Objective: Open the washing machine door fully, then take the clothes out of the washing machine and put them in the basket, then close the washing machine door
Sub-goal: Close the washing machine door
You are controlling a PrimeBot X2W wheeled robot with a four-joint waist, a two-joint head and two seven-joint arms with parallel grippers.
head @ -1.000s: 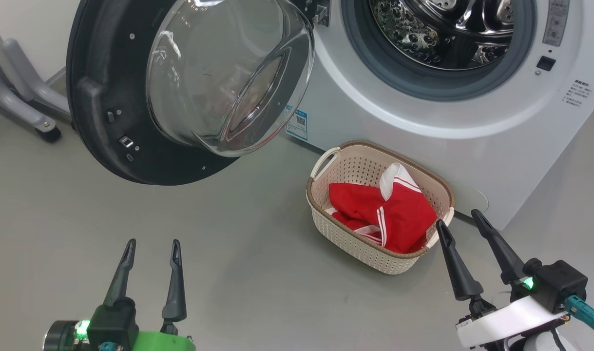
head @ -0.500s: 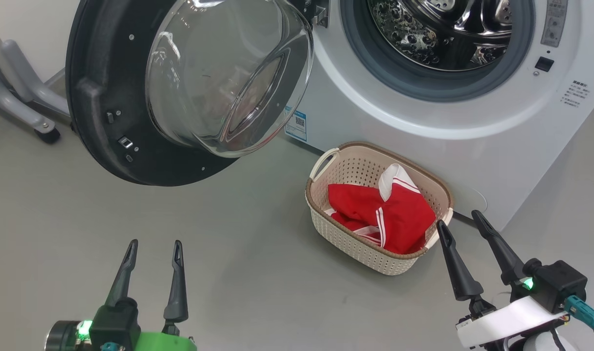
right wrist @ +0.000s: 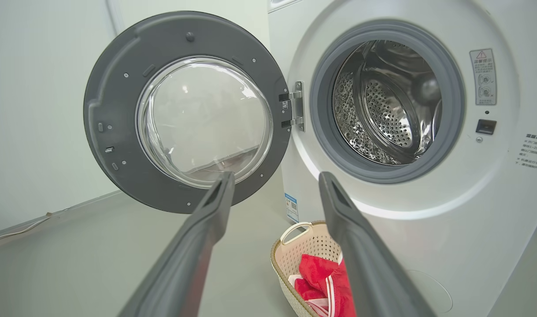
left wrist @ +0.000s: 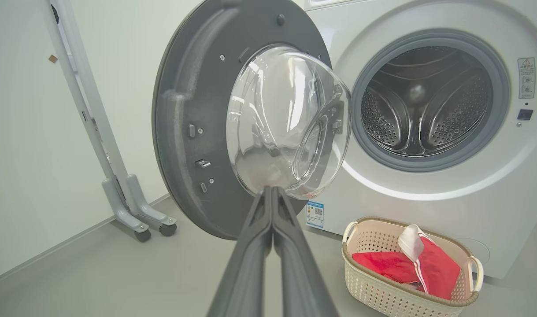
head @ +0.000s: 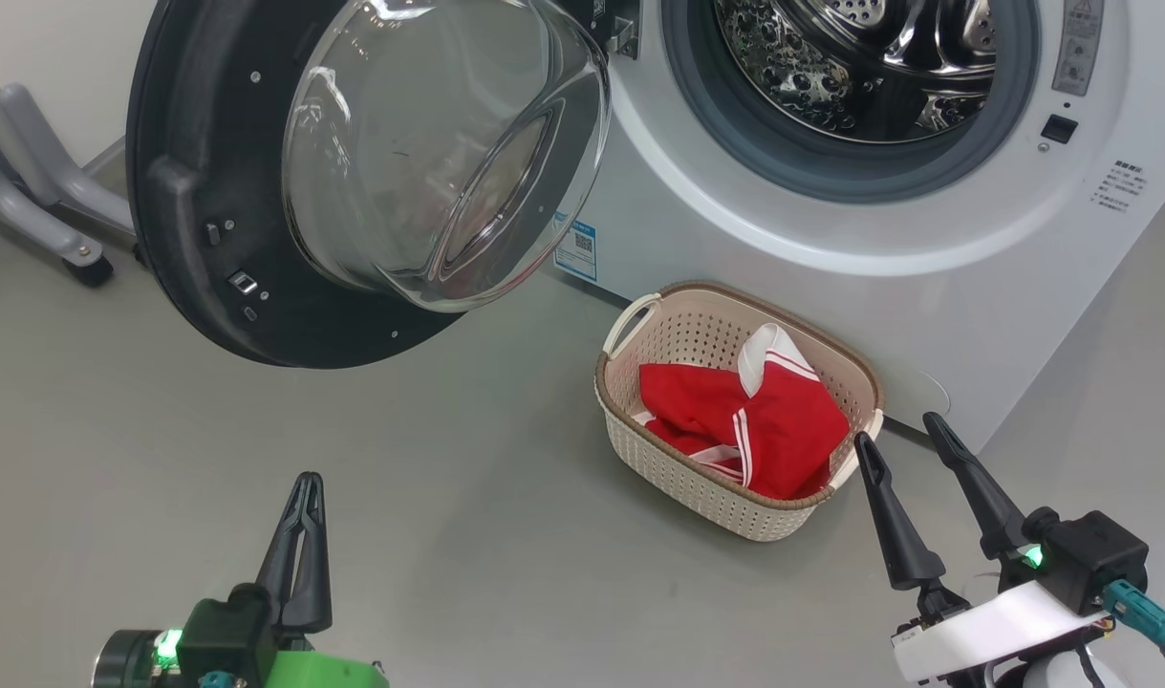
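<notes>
The washing machine [head: 926, 287] [left wrist: 449, 211] [right wrist: 471, 211] stands with its round door [head: 219, 239] [left wrist: 184, 132] [right wrist: 114, 132] swung wide open to the left; the steel drum [head: 859, 57] [left wrist: 427, 97] [right wrist: 383, 101] looks bare inside. Red clothes with white stripes [head: 744, 420] [left wrist: 409, 266] [right wrist: 321, 281] lie in the cream basket [head: 639, 449] [left wrist: 383, 295] [right wrist: 286, 251] on the floor in front of the machine. My left gripper [head: 307, 480] [left wrist: 272, 189] is shut and holds nothing, low at the left, well below the door. My right gripper [head: 895, 426] [right wrist: 275, 176] is open beside the basket's right end.
A grey wheeled frame leg [head: 37, 210] [left wrist: 136, 211] stands by the wall left of the door. Bare grey floor [head: 467, 516] stretches between my grippers and the machine.
My left gripper's fingers have closed together on nothing. The head view has shifted slightly; door, basket and right gripper have not moved.
</notes>
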